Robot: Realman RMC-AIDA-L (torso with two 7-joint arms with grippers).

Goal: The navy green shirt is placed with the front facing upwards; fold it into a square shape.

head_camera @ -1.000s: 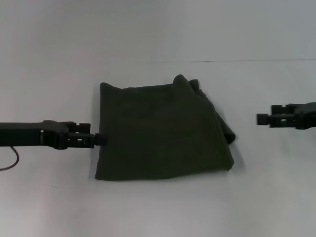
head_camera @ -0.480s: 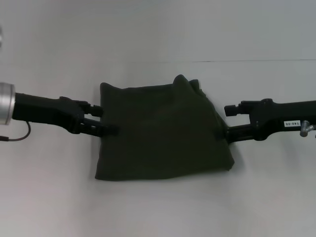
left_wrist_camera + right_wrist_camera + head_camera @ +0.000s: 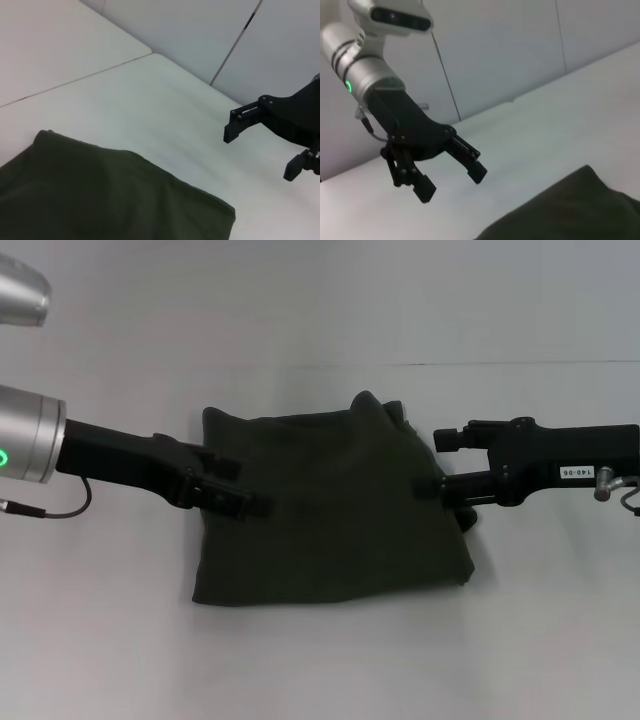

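The navy green shirt [image 3: 330, 505] lies on the white counter [image 3: 320, 660] already folded into a rough square, with only plain dark olive cloth facing up; no lettering or neck label shows on it. The fabric looks soft and matte, like cotton knit. Its near and left edges run fairly straight, while the far right corner bunches into a small raised hump, and loose layers slump along the right side.

The left gripper [image 3: 237, 490] reaches in from the left, over the shirt's left edge, on a black link that follows a silver cylindrical arm segment with a green light. In the right wrist view this gripper [image 3: 451, 179] hangs above the counter with its two black fingers [image 3: 469, 162] spread apart and nothing between them, beside a corner of the shirt [image 3: 570, 210].

The right gripper [image 3: 442, 462] comes in from the right, at the shirt's right edge near the bunched corner. A small white tag on its black body carries print that reads upside down, something like "140-06". In the left wrist view this gripper [image 3: 260, 150] hovers above the bare counter [image 3: 165, 110] beyond the shirt [image 3: 100, 195], its blocky fingers [image 3: 239, 126] parted and empty. A thin seam line crosses the counter behind the shirt.
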